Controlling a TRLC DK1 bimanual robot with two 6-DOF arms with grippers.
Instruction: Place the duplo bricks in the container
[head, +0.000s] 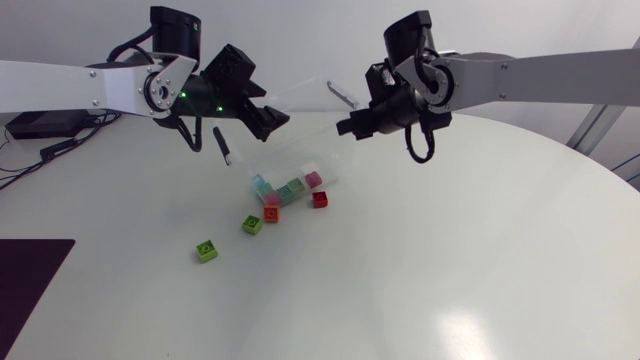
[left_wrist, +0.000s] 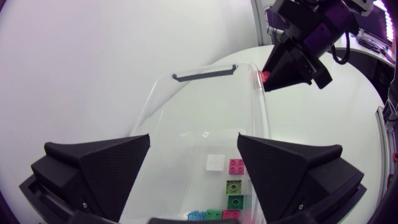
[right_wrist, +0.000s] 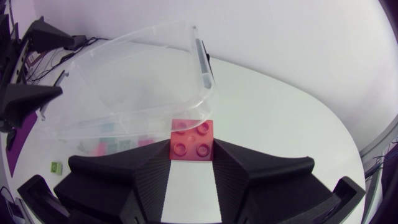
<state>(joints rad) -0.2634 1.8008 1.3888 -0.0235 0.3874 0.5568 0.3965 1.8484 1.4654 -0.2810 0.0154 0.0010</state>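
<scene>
The left gripper (left_wrist: 194, 140) holds the clear plastic container (left_wrist: 205, 106) tilted above the table (head: 480, 250), near its far edge. Its fingers (left_wrist: 99, 168) are spread wide and bear on the container from two sides. The right gripper (right_wrist: 191, 152) pinches a red 2x2 duplo brick (right_wrist: 193, 137), studs up, right at the container's rim, close to its dark latch (right_wrist: 202, 59).

Below the container, toward the table's middle, a cluster of pink, green and teal bricks (head: 290, 188) shows through the clear plastic. I cannot tell whether they lie inside it or under it. Just beside the cluster a dark red brick (head: 319, 199) lies on the table. Further toward the table's near edge lie an orange-red brick (head: 271, 213), an olive-green brick (head: 252, 224) and a lime brick (head: 206, 250), the lime one well apart from the rest.
</scene>
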